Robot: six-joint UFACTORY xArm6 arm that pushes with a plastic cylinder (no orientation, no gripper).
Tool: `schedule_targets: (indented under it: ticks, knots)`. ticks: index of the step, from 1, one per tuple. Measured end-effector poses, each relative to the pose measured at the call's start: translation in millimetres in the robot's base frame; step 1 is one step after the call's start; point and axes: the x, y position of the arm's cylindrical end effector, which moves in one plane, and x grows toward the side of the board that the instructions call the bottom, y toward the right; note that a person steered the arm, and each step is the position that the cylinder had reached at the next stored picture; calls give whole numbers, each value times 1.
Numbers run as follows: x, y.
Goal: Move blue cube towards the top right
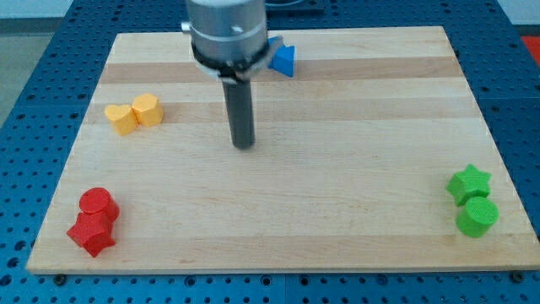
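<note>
Nearest the view's bottom edge sit the red blocks: a red cylinder [96, 203] touching a red star-like block [91, 235] at the bottom left of the wooden board [337, 219], and, well apart at the bottom right, a green star [469, 181] touching a green cylinder [477, 216]. Farther up on the left, two yellow blocks lie side by side and touching, a yellow heart-like block [121, 118] and a yellow hexagonal block [147, 110]. Near the board's middle, my tip [244, 145] is moving fast just over bare wood, touching no block; the rod rises straight up from it into the arm's grey collar, so the arm stands upright over the upper middle of the board. There are no fingers here to open or close, only this rod. Farthest off, near the top edge and just right of the collar, lies the blue cube [284, 60], partly hidden by the arm, so its exact shape is hard to read. My tip is below it and to its left, well apart. I judge the cube small, light and rigid, likely to slide easily on smooth wood and to spin if struck off-centre. It cannot be gripped; the place to press is its lower left face, squarely, so that it travels up and right.
</note>
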Motion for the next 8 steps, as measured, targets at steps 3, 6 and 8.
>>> schedule_targets:
  ticks: [3,6,8]
  knots:
    - [-196,-20]
    - [-189,91]
    - [-183,171]
